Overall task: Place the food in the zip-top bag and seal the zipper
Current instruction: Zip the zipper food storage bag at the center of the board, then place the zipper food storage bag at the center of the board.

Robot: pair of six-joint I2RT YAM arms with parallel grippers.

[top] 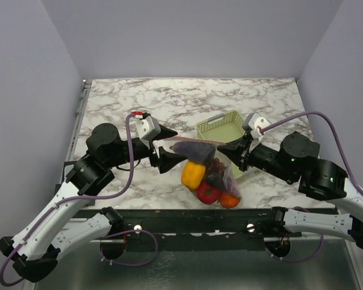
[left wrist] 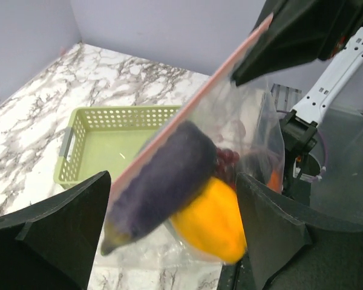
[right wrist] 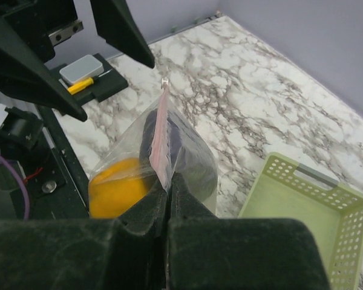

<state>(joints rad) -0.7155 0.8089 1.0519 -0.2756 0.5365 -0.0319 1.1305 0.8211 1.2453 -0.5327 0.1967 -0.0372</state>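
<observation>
Over a marble surface (top: 127, 103), the right arm (top: 290, 158) clamps its jaws on the zipper (right wrist: 162, 142), holding the filled bag (top: 224, 175) up; the left arm (top: 109, 151), jaws apart, looks set to press it shut.

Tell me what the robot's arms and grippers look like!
The left arm and right arm are white shells with round black joints. A thin purple cable loops along each. The left gripper and right gripper have black wedge-shaped fingers, and a small white box sits at each wrist.
</observation>
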